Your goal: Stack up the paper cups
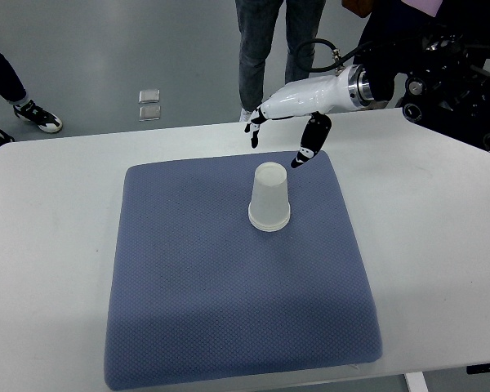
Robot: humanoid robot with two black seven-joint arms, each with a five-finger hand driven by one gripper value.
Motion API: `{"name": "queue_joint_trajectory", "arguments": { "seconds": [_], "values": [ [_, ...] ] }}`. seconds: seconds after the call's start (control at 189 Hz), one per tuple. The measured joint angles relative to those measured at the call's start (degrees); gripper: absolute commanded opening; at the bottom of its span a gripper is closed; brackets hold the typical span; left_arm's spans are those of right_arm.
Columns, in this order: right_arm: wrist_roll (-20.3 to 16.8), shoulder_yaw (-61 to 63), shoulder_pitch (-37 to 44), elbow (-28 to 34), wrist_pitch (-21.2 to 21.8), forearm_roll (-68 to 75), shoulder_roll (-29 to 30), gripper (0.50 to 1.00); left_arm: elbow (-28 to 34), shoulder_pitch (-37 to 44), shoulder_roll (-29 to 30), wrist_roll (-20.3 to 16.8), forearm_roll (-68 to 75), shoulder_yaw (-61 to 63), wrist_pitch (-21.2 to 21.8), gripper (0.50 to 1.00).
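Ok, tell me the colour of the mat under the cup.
Blue-grey mat, with a fine dotted texture; top view.

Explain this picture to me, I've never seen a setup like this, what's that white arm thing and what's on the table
This is one camera looking steeply down from a humanoid robot's own side. The white arm from the right edge ends in the robot's right hand, fingers spread, holding nothing, above the far edge of a blue cushion mat. The mat lies on a white table. On the mat stands an upside-down white paper cup, possibly several nested; the hand does not touch it. The left arm is out of view. A person's legs show beyond the table.
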Motion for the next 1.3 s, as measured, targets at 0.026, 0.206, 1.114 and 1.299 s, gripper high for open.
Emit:
{"name": "queue_joint_trajectory", "arguments": {
  "seconds": [0.026, 0.206, 1.114, 1.299],
  "values": [
    [0.00, 0.96, -0.52, -0.83, -0.01, 0.59, 0.07, 0.901, 0.00, 0.00, 0.00, 0.00, 0.00, 0.00, 0.00, 1.000],
    [-0.70, 6.50, -4.29, -8.60, -1.29, 9.92, 2.08, 0.901, 0.00, -0.01, 0.00, 0.00, 0.00, 0.00, 0.00, 1.000],
    [-4.01, 10.63, -16.32, -17.35, -24.92, 100.89, 8.02, 0.901, 0.00, -0.01, 0.00, 0.00, 0.00, 0.00, 0.00, 1.000],
    [-4.43, 13.54, -20.51, -17.30, -23.91, 105.71, 10.60, 0.901, 0.00, 0.01, 0.00, 0.00, 0.00, 0.00, 0.00, 1.000]
  ]
}}
